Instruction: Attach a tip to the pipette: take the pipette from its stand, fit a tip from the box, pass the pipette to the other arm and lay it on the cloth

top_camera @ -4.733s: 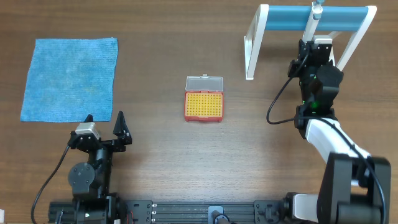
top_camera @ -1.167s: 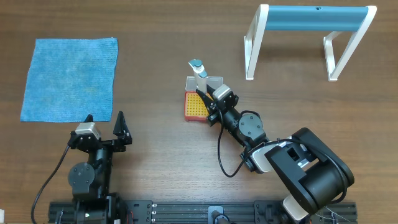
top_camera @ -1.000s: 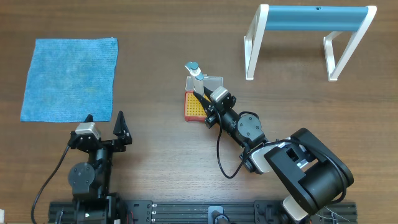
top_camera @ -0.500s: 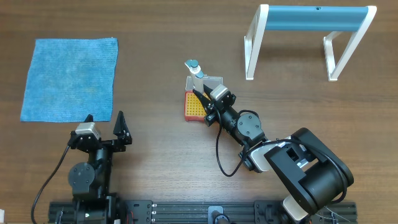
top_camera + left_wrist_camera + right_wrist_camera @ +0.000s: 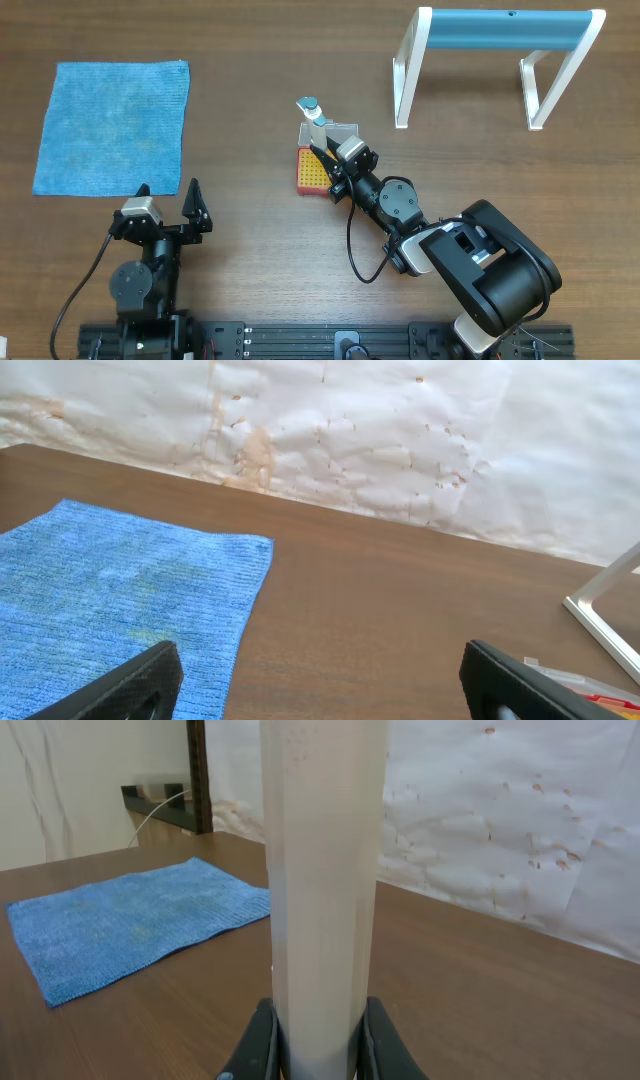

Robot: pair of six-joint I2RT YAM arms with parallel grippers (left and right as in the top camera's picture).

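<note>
- In the top view, the pipette (image 5: 315, 118) is held at the box (image 5: 310, 175) by the right gripper (image 5: 338, 160); the left gripper (image 5: 168, 200) is kept near the cloth (image 5: 112, 125).
- In the left wrist view, its fingers (image 5: 130, 680) are spread wide.
- In the right wrist view, the pipette is pinched tightly.

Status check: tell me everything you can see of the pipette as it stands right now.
The pipette has a plain off-white body, plastic by its look, topped with a grey-blue cap. It stands roughly upright, gripped on its lower body by the right tool, whose two dark fingers press against its sides. It is held over the tip box near the middle of the table. Its lower end is hidden behind the tool, so I cannot tell whether it reaches the tips or carries one.
</note>
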